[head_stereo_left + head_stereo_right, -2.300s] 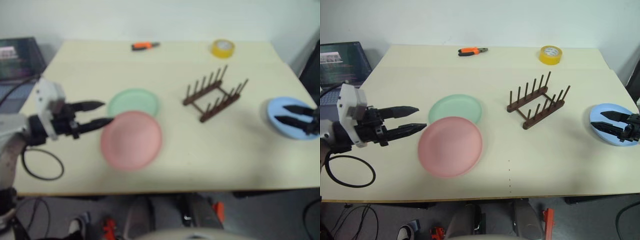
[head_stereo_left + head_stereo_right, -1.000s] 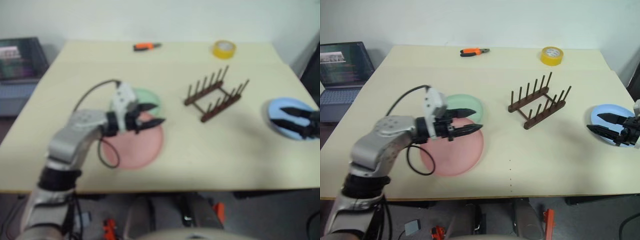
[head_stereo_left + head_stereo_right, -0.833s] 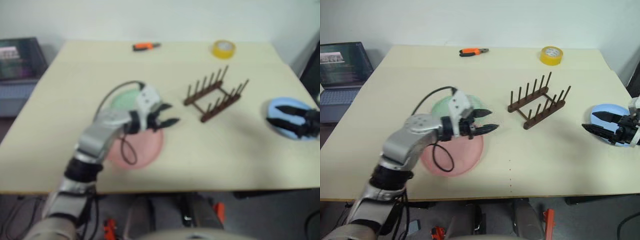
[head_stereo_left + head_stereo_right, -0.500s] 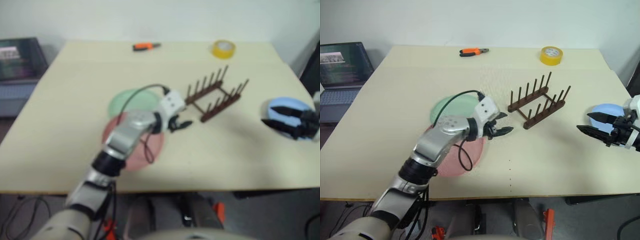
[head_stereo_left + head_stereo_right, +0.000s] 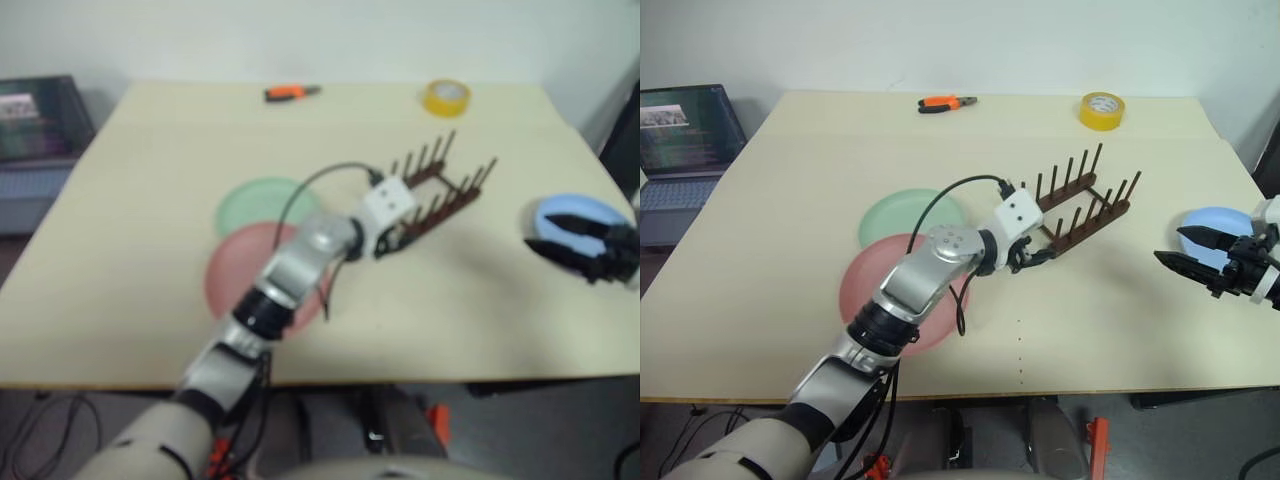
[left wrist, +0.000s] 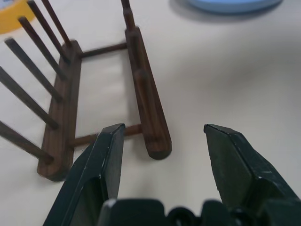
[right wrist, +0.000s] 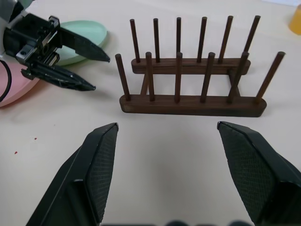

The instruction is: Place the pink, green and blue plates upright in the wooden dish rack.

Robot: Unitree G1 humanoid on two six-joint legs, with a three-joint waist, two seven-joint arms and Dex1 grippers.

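The wooden dish rack (image 5: 1081, 206) stands empty at mid-table. My left gripper (image 5: 1033, 256) is open at the rack's near-left end; in the left wrist view the end of one rail (image 6: 151, 126) lies between the spread fingers, untouched. The pink plate (image 5: 872, 300) lies flat under my left arm, overlapping the green plate (image 5: 902, 212) behind it. At the right edge lies the blue plate (image 5: 1210, 221). My right gripper (image 5: 1172, 246) hovers open and empty over it, facing the rack (image 7: 188, 101).
A yellow tape roll (image 5: 1101, 109) and orange-handled pliers (image 5: 946, 102) sit along the table's far edge. A laptop (image 5: 685, 125) stands off the table's left side. Bare tabletop lies between the rack and the front edge.
My left arm has swung right, from left of the pink plate to the rack's near end, still open and empty. My right gripper has eased slightly left over the blue plate.
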